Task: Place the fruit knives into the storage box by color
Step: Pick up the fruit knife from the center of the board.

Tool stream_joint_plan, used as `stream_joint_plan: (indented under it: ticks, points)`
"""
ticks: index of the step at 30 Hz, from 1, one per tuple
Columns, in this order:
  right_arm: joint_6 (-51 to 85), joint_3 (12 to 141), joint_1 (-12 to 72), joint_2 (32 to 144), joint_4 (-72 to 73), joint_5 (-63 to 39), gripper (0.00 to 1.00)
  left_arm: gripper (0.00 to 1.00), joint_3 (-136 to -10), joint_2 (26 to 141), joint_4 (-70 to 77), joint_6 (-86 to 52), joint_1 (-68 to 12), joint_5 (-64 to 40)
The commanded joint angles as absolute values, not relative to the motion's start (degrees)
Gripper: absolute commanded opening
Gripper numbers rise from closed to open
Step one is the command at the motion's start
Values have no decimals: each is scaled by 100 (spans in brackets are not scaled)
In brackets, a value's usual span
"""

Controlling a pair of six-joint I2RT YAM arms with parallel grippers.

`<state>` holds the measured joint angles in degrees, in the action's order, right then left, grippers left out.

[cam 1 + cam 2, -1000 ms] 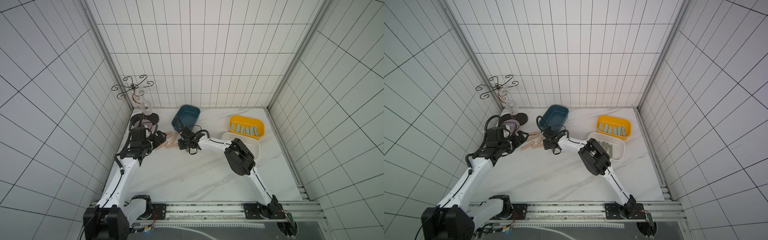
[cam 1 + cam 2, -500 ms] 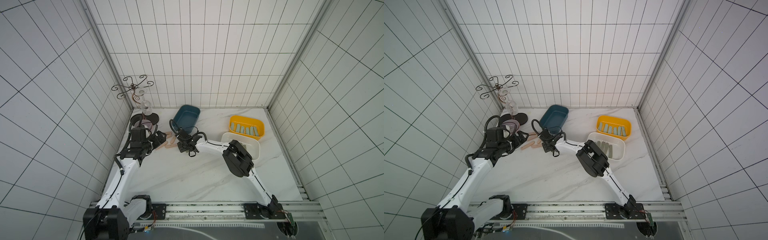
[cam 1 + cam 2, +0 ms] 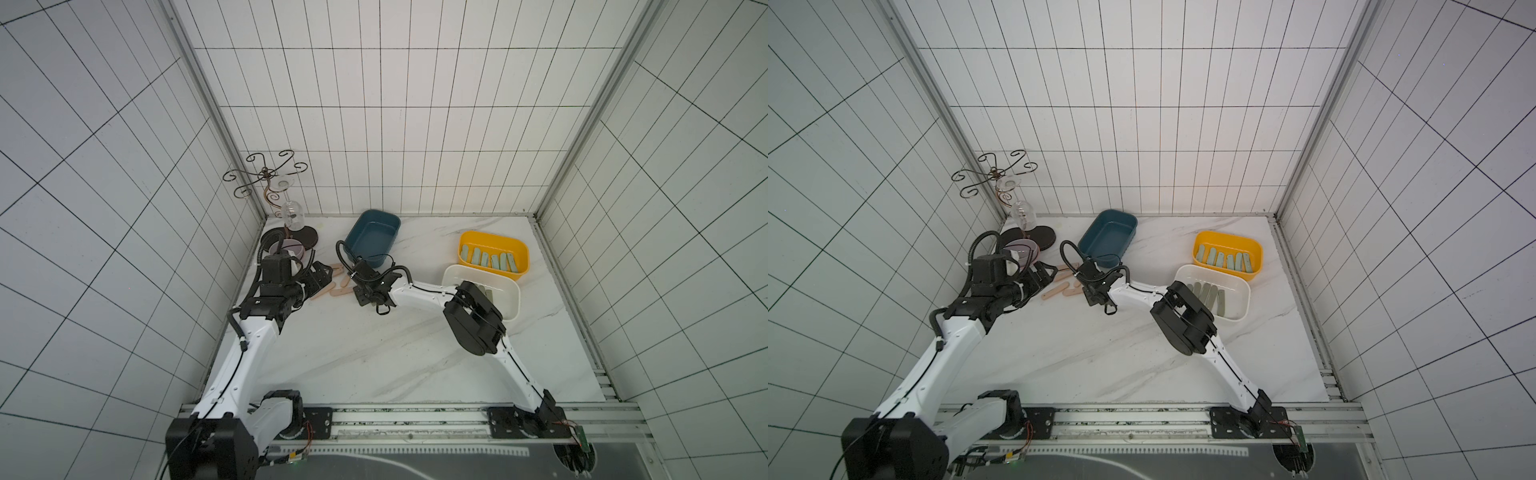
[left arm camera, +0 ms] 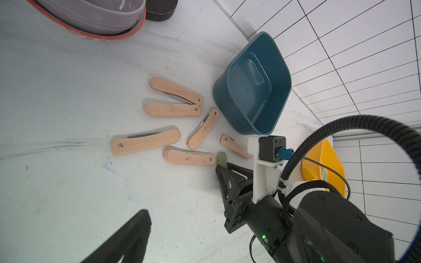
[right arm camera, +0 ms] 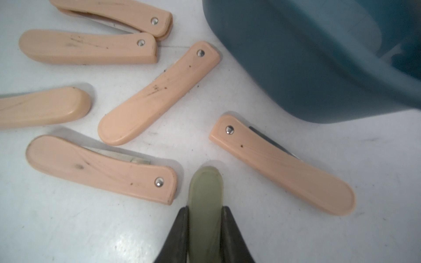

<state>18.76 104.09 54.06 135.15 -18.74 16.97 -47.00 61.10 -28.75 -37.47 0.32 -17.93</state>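
Here, a white marble table [image 3: 374, 353] is shown from above, with two robot arms reaching toward its far left part.

- **Right gripper:** The right gripper [image 5: 205, 208] is closed on an olive-green fruit knife [image 5: 205, 186]. The knife is pinched by its two long edges, broad face up, and its rounded end sticks out past the black fingertips. It still rests on the table.
- **Left gripper:** The left gripper [image 3: 321, 271] is held wide open and empty, near the same spot.
- **Pink knives:** Six peach-pink knives [image 4: 145, 141] are scattered flat on the table beside an empty blue box [image 4: 222, 95]. A thin blade is partly exposed on some of them.
- **Sorted knives:** Well to the right, a row of olive knives [image 3: 1208, 295] is laid in a white box [image 3: 1235, 291]. A row of pale mint knives [image 3: 1221, 261] is laid in a yellow box [image 3: 1259, 253] just behind it.

The knives are judged to be light, stiff and smooth. They are likely to swivel or slip if caught near one end. A hold across the middle of the handle, on its narrow edges and away from any exposed blade, is judged safest. The held knife is presumably meant for the white box.
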Motion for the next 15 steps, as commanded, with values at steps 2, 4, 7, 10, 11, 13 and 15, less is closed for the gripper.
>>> stream_joint_plan:
  ticks: [2, 4, 7, 10, 11, 13, 15]
  points:
    - [1932, 9802, 5448, 13000, -2079, 1661, 18, 97, -4702, 5966, -2857, -3781, 30, -1779]
    - [1991, 9517, 5436, 12744, -1975, 1662, 17, 97, -4719, 5951, -2861, -3787, 30, -1794]
    - [2079, 9105, 5389, 12346, -1835, 1669, 17, 97, -4731, 5941, -2856, -3797, 19, -1833]
    - [2174, 8689, 5297, 11921, -1791, 1634, 17, 97, -4742, 5909, -2856, -3823, 11, -1872]
    - [2191, 8544, 5254, 11750, -1651, 1623, 17, 97, -4742, 5906, -2856, -3825, 9, -1877]
    - [2230, 8260, 5150, 11402, -1601, 1659, 16, 97, -4770, 5882, -2865, -3825, 2, -1892]
    - [2258, 7910, 5003, 11002, -1546, 1695, 16, 97, -4811, 5875, -2874, -3829, -30, -1894]
